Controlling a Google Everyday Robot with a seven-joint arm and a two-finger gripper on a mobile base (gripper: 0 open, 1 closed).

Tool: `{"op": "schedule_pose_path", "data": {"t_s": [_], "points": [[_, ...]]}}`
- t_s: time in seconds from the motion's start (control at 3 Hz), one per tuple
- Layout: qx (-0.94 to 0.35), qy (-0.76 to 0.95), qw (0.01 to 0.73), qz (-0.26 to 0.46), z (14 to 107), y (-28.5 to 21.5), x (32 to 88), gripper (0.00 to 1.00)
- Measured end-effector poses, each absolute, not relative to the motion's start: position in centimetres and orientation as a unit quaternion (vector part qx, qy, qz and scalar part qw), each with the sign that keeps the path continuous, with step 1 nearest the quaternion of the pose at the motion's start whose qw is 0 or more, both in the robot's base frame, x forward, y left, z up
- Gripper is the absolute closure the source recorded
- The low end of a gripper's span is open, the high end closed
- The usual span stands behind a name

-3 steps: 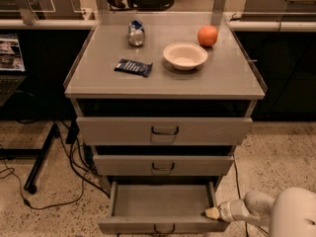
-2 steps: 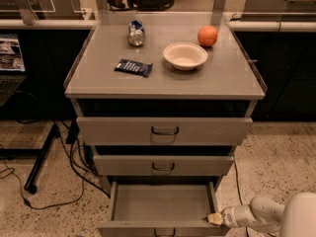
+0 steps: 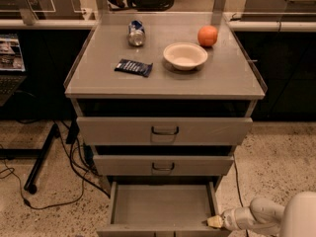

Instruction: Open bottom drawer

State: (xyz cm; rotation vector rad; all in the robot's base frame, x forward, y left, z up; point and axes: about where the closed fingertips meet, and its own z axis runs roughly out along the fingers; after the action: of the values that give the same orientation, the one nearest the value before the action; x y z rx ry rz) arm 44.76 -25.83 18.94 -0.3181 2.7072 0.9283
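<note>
The bottom drawer (image 3: 163,204) of the grey metal cabinet stands pulled out, showing its plain grey tray; its front runs along the picture's lower edge and the top of its handle just shows there. My gripper (image 3: 215,222) is at the drawer's front right corner, close to or touching its right wall. The white arm (image 3: 261,214) reaches in from the lower right. The mid-sized drawer front (image 3: 163,165) and the widest drawer front (image 3: 164,131) above it are slightly out, each with a dark loop handle.
On the cabinet top (image 3: 232,78) lie a crushed can (image 3: 136,33), a dark snack packet (image 3: 133,67), a white bowl (image 3: 185,55) and an orange (image 3: 208,35). Cables (image 3: 64,172) and a black stand leg (image 3: 42,157) lie on the speckled floor at the left.
The drawer has come further out toward the camera. My gripper and arm have moved down and back with it, staying at its front right corner.
</note>
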Motion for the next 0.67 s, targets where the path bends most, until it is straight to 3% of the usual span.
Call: {"op": "schedule_pose_path", "data": {"t_s": [0.67], "points": [[-0.100, 0.932, 0.103, 0.333, 17.3, -25.5, 43.1, 1.00]]}}
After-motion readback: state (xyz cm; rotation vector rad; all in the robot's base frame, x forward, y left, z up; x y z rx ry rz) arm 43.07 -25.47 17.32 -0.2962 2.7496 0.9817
